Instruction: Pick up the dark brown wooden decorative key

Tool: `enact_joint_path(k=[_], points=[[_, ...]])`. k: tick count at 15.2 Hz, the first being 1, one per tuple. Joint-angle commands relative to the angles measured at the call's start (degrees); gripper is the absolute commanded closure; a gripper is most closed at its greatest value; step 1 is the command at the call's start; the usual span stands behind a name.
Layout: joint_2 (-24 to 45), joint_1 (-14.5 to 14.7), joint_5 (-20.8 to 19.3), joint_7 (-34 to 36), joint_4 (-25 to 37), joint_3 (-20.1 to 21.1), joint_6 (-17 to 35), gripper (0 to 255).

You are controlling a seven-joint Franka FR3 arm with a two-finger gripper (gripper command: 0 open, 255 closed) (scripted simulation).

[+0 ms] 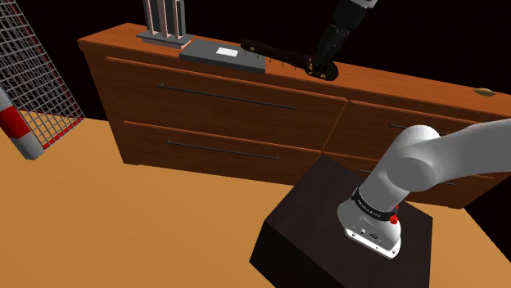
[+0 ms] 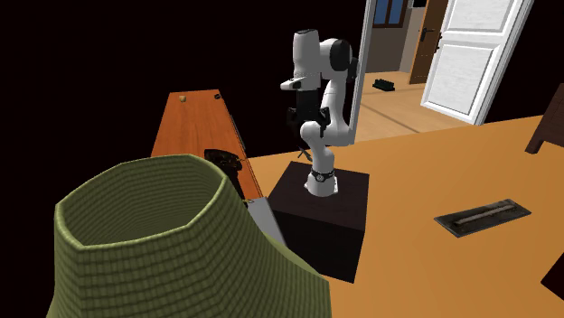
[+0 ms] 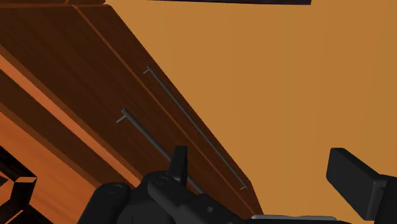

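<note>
- Dark brown key [image 1: 281, 54] lies flat along the wooden dresser [image 1: 246, 123] top, just beside the grey tray [image 1: 223, 56], on the shoulder view's right of it.
- Your gripper [image 1: 322, 69] sits high up, out in front of the dresser and away from the key.
- Check the wrist view: the fingers [image 3: 356, 181] are spread wide, with orange floor [image 3: 267, 76] showing between them.

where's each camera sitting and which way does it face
Shoulder view: beside the stand, looking over the dresser; arm and gripper show.
Second exterior view: beyond the dresser's end, behind a green ribbed object, facing the arm.
Wrist view: on the wrist, looking past the gripper down the dresser front to the floor.
Shared: the dresser.
</note>
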Motion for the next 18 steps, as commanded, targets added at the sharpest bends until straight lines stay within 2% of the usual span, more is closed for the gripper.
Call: enact_joint_path(k=[1,10,18], points=[[0.00,0.00,0.00,0.00,0.00,0.00,0.00,0],[12.85,-0.04,-9.33,-15.11,4.44,-5.39,11.22,0],[26.45,0.37,-14.46,-26.95,13.17,-9.33,20.48,0]])
